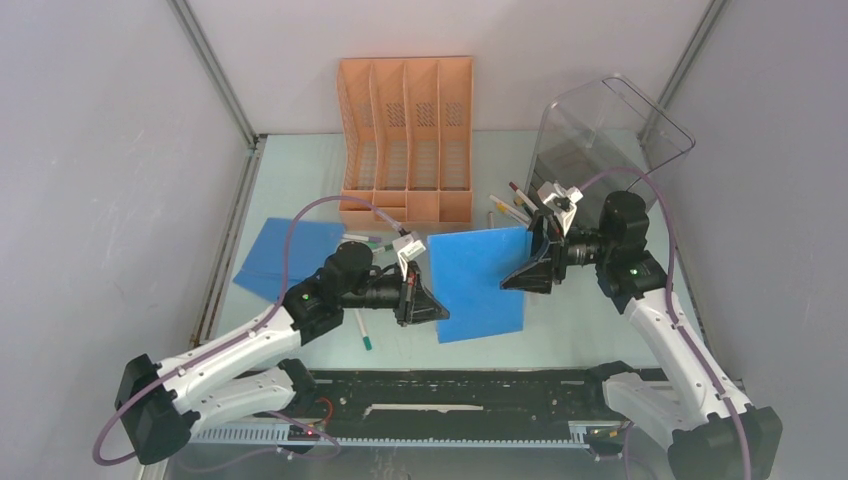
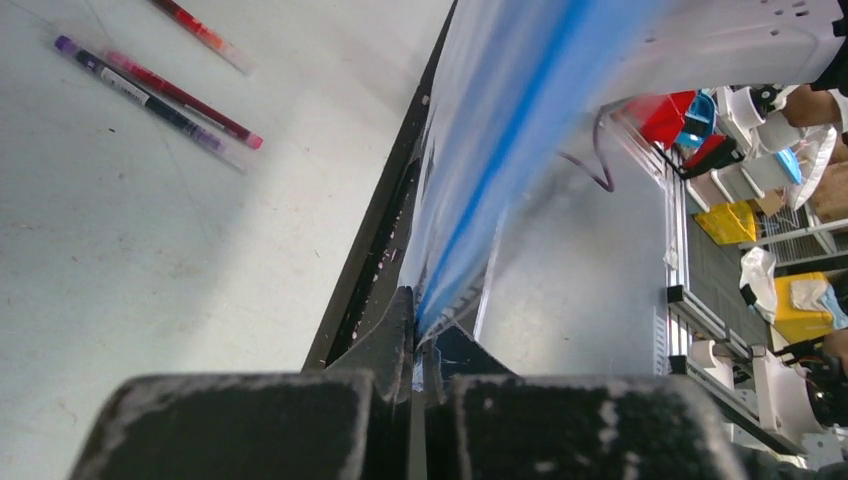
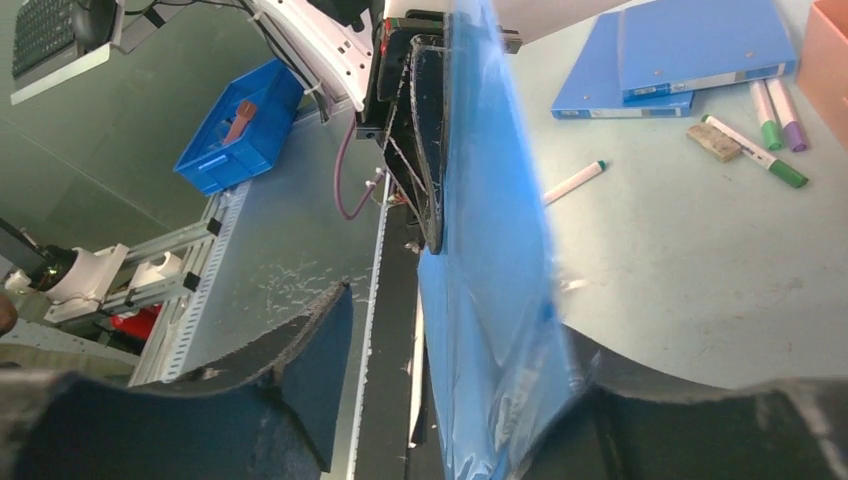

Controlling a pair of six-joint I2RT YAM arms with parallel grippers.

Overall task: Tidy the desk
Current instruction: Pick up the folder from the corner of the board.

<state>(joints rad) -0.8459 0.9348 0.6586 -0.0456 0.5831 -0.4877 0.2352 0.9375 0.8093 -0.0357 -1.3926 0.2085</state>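
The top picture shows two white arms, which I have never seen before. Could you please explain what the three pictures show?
They are two robot arms fixed at a desk. The top picture comes from a camera overhead; the other two come from a camera on each wrist. The left pincer is shut on one edge of a thin blue folder. The right pincer stands open around the opposite edge. On the desk are a blue binder, some pens, an orange file rack and a clear bin.

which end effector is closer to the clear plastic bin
Right. The right end effector is at the right edge of the blue folder, the side toward the clear bin; the left end effector clamps the opposite edge, farther away.
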